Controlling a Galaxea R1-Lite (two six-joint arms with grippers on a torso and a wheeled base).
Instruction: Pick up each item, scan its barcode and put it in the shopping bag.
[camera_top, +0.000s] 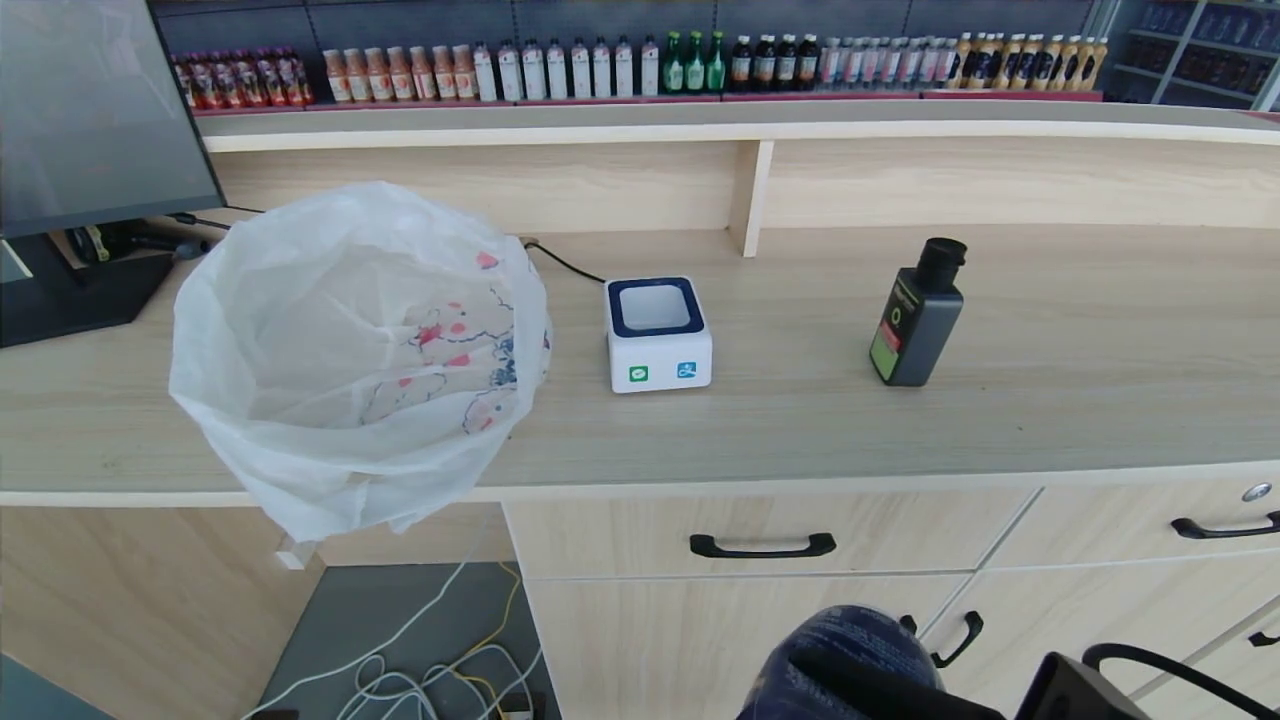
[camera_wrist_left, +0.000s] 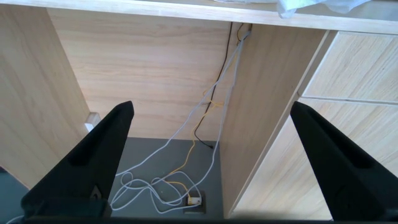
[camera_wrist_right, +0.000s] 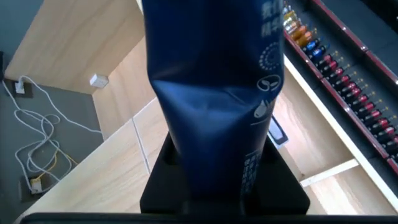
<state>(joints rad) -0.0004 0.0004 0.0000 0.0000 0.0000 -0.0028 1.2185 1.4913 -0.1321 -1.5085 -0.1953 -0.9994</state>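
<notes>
Below, right gripper (camera_wrist_right: 225, 186) clamps crinkled blue pouch (camera_wrist_right: 211, 81), left gripper (camera_wrist_left: 211, 124) spread, filmy bag (camera_top: 240, 330) agape.

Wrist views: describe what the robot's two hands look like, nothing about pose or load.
The left hand has two matte black fingers, broad wedges that taper to blunt tips, with no markings. The right hand is plain black too, blocky and square-edged. In the head view a thin black cable arcs out beside the right arm.
</notes>
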